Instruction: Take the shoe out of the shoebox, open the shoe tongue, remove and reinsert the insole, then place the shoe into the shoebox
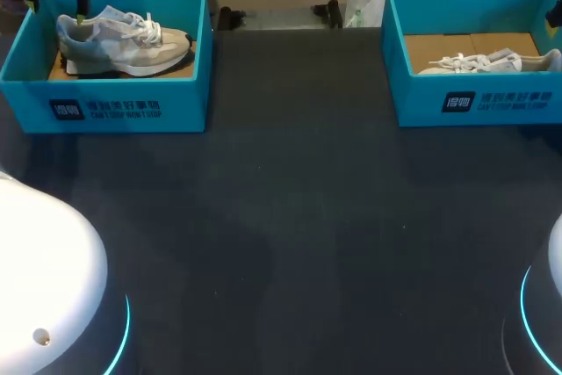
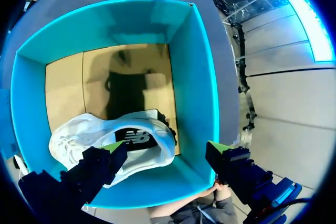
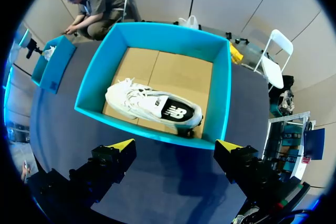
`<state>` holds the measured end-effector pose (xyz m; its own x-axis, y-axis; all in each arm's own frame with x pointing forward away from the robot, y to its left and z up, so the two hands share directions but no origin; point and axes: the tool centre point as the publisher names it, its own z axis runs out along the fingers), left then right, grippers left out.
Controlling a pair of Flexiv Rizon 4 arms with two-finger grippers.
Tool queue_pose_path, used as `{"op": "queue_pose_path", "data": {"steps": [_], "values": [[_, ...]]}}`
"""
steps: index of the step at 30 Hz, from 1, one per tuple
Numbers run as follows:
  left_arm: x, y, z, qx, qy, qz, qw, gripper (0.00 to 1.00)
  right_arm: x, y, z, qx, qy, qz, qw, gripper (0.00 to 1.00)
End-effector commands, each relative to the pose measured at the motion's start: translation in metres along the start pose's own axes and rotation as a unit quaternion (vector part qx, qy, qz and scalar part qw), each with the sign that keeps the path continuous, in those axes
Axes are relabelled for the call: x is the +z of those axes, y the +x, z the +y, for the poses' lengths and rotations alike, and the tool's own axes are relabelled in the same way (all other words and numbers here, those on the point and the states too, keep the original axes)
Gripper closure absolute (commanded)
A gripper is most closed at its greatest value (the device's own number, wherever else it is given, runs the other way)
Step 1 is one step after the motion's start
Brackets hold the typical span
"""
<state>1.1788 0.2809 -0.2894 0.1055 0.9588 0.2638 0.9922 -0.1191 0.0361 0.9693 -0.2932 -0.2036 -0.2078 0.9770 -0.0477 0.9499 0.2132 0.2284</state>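
Two tools, two shoeboxes, two shoes

1. A dark, matte counter fills the head view from near edge to far edge.
2. Its surface is plain and even in tone.
3. The light is soft and diffuse, and faint, blurred shadows lie across the counter's middle.
4. The far edge runs straight across the view, and both near corners are covered from sight.
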Motion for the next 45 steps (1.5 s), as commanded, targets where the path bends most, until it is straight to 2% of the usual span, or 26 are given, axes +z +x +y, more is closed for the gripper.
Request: {"op": "queue_pose_path", "data": {"steps": [1,7,12,13,15,18,20,23,24,25,29,30,32,45], "values": [[0.001,0.000,0.000,0.003,-0.003,0.002,1.000,0.00,0.000,0.000,0.001,0.000,0.000,0.000,1.000,0.00],[0.007,0.008,0.006,0.010,-0.005,-0.015,1.000,0.00,0.000,0.000,0.001,0.000,0.000,0.000,1.000,0.00],[0.017,0.012,0.014,0.012,-0.004,-0.009,1.000,0.00,0.000,0.000,0.001,0.000,0.000,0.000,1.000,0.00],[0.018,0.011,0.014,0.013,-0.004,-0.011,1.000,0.04,0.000,0.000,0.001,0.000,0.000,0.000,1.000,0.00],[0.018,0.010,0.015,0.015,-0.005,-0.011,1.000,0.35,0.000,0.000,0.001,0.000,0.000,0.000,1.000,0.00],[0.019,0.005,0.015,0.022,-0.008,-0.021,1.000,0.29,0.000,0.000,0.001,0.000,0.000,0.000,1.000,0.00],[0.019,0.003,0.015,0.024,-0.008,-0.029,0.999,0.29,0.000,0.000,0.001,0.000,0.000,0.000,1.000,0.00],[0.021,0.001,0.016,0.023,-0.010,-0.039,0.999,0.36,0.000,0.000,0.001,0.000,0.000,0.000,1.000,0.00],[0.022,0.001,0.016,0.020,-0.012,-0.045,0.999,0.47,0.000,0.000,0.001,0.000,0.000,0.000,1.000,0.00],[0.023,0.001,0.017,0.019,-0.011,-0.048,0.999,0.49,0.000,0.000,0.001,0.000,0.000,0.000,1.000,0.00],[0.031,0.002,0.019,0.014,-0.008,-0.052,0.999,0.50,0.000,0.000,0.001,0.000,0.000,0.000,1.000,0.00],[0.032,0.002,0.019,0.012,-0.008,-0.052,0.999,0.47,0.000,0.000,0.001,0.000,0.000,0.000,1.000,0.00],[0.034,0.003,0.019,0.006,-0.007,-0.059,0.998,0.51,0.000,0.000,0.001,0.000,0.000,0.000,1.000,0.00],[0.054,-0.001,0.027,-0.024,0.002,-0.080,0.996,0.54,0.000,0.000,0.001,0.000,0.000,0.000,1.000,0.00]]}}
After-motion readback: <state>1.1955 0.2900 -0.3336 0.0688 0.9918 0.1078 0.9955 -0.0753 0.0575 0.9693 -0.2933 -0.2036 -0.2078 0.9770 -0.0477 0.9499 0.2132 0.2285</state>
